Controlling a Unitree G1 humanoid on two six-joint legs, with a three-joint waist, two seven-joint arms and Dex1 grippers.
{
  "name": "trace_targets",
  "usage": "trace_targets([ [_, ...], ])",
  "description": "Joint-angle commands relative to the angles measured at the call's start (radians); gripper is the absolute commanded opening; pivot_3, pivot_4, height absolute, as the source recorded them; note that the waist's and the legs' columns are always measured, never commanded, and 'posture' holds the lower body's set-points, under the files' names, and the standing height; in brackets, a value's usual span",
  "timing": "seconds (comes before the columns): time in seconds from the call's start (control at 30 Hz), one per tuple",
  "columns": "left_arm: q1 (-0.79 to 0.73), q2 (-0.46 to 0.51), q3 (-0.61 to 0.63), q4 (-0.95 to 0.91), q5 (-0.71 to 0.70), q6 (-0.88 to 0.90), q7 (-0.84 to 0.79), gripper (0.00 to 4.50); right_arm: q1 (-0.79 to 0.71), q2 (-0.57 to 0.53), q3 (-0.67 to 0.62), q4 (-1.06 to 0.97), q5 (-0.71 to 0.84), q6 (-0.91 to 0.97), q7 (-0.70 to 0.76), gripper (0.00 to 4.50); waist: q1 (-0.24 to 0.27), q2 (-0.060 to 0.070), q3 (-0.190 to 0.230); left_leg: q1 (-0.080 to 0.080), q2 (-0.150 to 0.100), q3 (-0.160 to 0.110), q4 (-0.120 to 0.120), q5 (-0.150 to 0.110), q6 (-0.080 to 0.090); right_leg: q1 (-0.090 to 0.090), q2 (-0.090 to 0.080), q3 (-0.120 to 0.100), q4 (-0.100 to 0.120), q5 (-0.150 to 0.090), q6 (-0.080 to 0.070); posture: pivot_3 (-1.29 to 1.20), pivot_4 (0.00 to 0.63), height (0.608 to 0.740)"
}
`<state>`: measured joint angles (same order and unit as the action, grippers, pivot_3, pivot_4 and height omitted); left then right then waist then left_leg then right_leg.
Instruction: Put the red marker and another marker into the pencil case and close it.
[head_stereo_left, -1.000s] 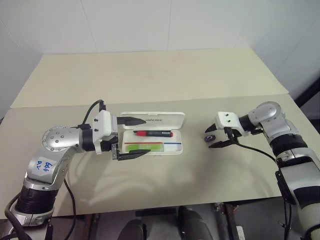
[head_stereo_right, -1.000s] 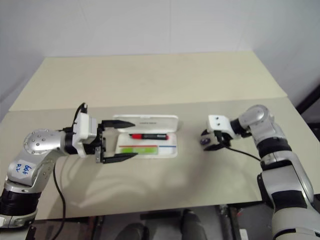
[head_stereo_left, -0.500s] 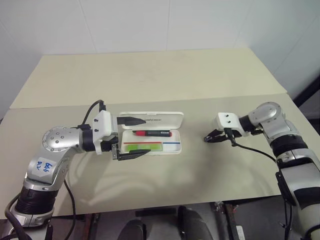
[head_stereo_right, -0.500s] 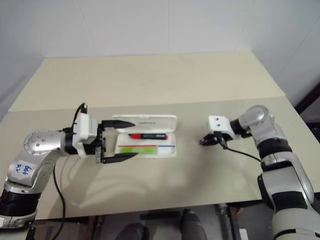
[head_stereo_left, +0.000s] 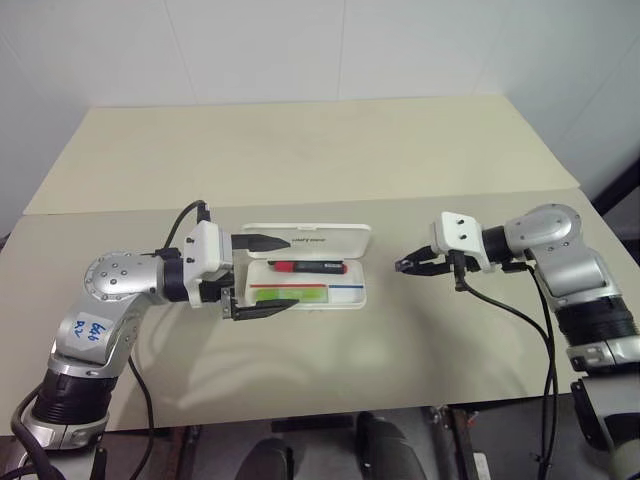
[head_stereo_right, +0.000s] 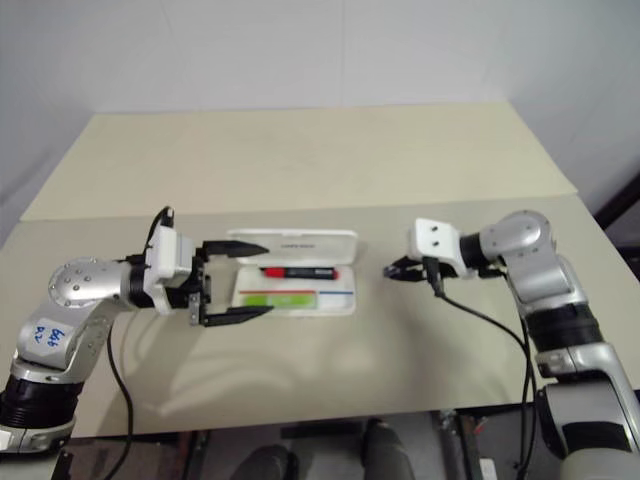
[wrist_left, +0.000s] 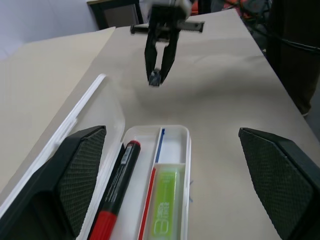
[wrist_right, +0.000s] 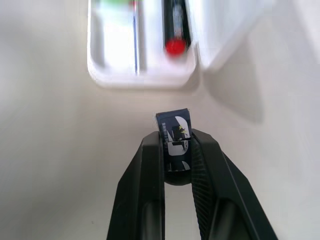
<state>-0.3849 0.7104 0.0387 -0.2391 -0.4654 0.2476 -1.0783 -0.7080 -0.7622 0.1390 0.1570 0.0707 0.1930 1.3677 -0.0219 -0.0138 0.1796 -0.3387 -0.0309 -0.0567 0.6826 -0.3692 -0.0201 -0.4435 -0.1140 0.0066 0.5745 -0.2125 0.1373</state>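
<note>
Each arm consists of silver-grey metallic joint housings alternating with black ribbed segments. The left arm (head_stereo_left: 110, 290) has a rounded elbow housing ringed with small dark screws, and a white sticker with blue handwritten characters on the segment beneath it. A thin black cable loops from above the wrist block and another hangs below the elbow. The right arm (head_stereo_left: 560, 250) carries a black cable that trails from the wrist down along the forearm. Each wrist ends in a white rectangular block; the right one bears two small dark screws on top. The fingers (wrist_left: 82, 170) are black, tapered, with cross-hatched textured inner pads.
</note>
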Motion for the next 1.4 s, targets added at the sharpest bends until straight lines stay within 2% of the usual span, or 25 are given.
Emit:
trace_targets([
  [0.03,-0.007,-0.005,0.016,0.013,0.000,-0.041,-0.011,4.50,0.032,-0.013,-0.070,-0.216,0.085,0.195,-0.071,0.38,0.000,0.000,0.000,0.000,0.000,0.000,0.000,0.000,0.000,0.000,0.000,0.000,0.000,0.000,0.000,0.00,0.150,0.740],
  [0.13,-0.009,-0.010,0.011,0.033,0.002,-0.055,-0.016,4.50,0.062,-0.007,-0.074,-0.334,0.123,0.308,-0.118,0.38,0.000,0.000,0.000,0.000,0.000,0.000,0.000,0.000,0.000,0.000,0.000,0.000,0.000,0.000,0.000,0.00,0.150,0.740],
  [0.33,-0.022,-0.025,-0.001,0.067,0.009,-0.079,-0.029,4.50,0.109,0.015,-0.038,-0.448,0.161,0.398,-0.194,0.38,0.000,0.000,0.000,0.000,0.000,0.000,0.000,0.000,0.001,0.000,0.000,0.000,0.000,0.000,0.000,0.00,0.150,0.740],
  [0.6,-0.012,-0.028,-0.003,0.067,0.014,-0.086,-0.030,4.50,0.132,0.071,0.061,-0.432,0.132,0.401,-0.275,0.38,-0.001,0.000,0.000,0.000,0.000,0.000,0.000,0.000,0.001,0.000,0.000,0.000,0.000,0.000,0.000,0.00,0.150,0.740],
  [0.83,0.000,-0.033,-0.004,0.040,0.012,-0.077,-0.011,4.50,0.109,0.101,0.135,-0.374,0.100,0.362,-0.290,0.38,-0.001,0.000,0.000,0.000,0.000,0.000,0.000,0.000,0.001,0.000,0.000,0.000,-0.001,0.000,0.000,0.00,0.150,0.740],
  [1.4,0.022,-0.032,0.000,-0.003,0.006,-0.059,0.025,4.50,0.037,0.175,0.191,-0.311,0.078,0.346,-0.290,0.38,-0.002,0.000,0.000,-0.001,0.000,0.000,0.000,-0.001,0.001,0.000,0.000,-0.001,-0.001,0.000,0.000,0.00,0.150,0.740],
])
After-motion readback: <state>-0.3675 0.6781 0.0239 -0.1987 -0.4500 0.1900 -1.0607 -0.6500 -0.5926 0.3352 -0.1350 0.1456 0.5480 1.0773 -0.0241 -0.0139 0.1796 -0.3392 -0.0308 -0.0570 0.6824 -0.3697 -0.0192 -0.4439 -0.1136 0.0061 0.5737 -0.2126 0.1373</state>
